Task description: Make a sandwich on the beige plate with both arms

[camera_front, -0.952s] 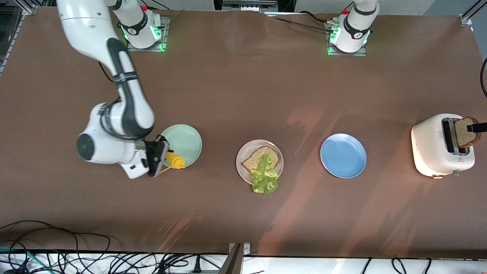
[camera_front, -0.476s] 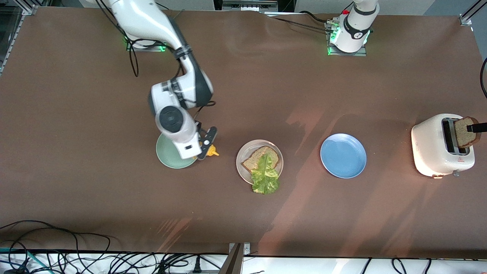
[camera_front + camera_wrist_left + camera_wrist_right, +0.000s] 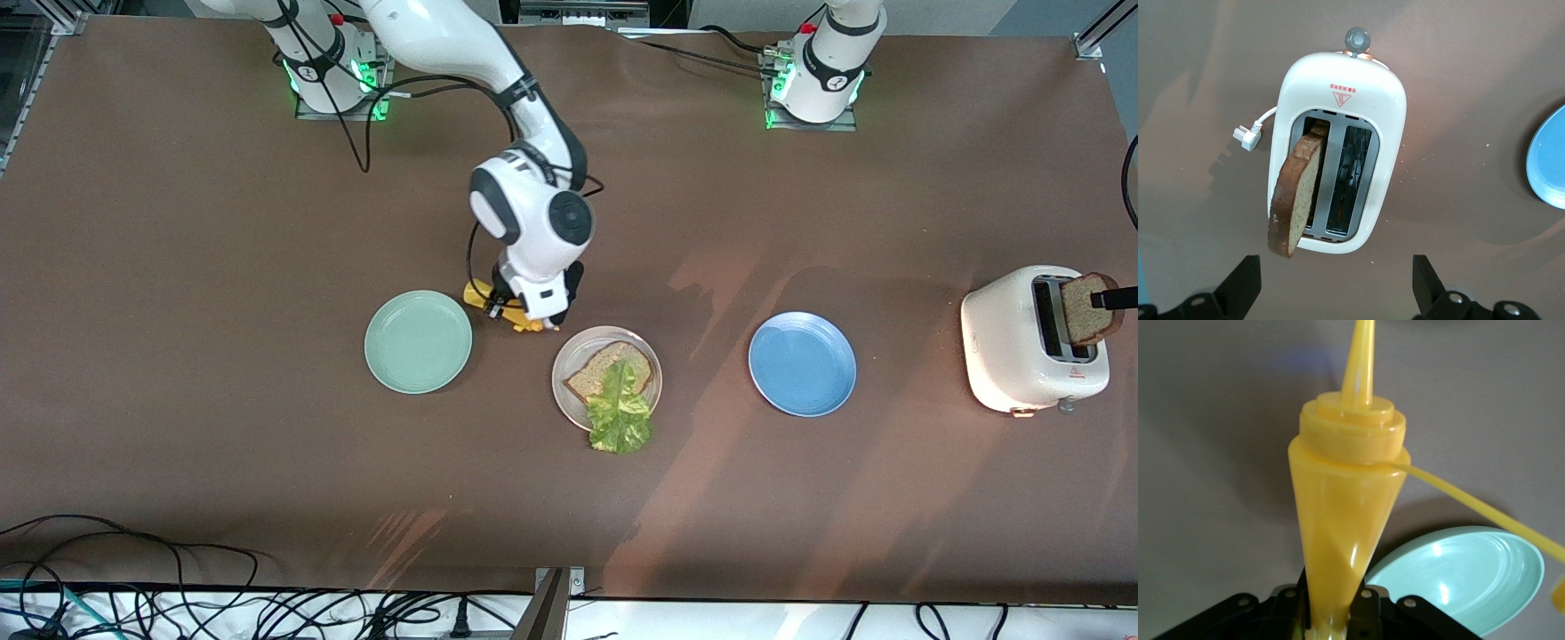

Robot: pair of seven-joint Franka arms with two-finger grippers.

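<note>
Right now, as it looks from the room:
Beige plate (image 3: 562, 364): mid-table, the landmark for everything here.
Sandwich (image 3: 613, 384): on the beige plate, one slice of brown toast with a lettuce leaf (image 3: 620, 416) lying on it, the leaf overhanging the rim toward the front camera.
Right gripper (image 3: 524, 316): over the table just beside the beige plate, toward the right arm's end, fingers clamped on a yellow squeeze bottle (image 3: 1346, 500).
Mint-green plate (image 3: 418, 341): beside the beige plate toward the right arm's end.
Blue plate (image 3: 802, 363): beside the beige plate toward the left arm's end.
Toaster (image 3: 1338, 153): well apart from the beige plate, at the left arm's end.
Second toast slice (image 3: 1297, 197): tilted out of a toaster slot.
Left gripper (image 3: 1337, 283): above the toaster, fingers spread wide, holding nothing.
</note>
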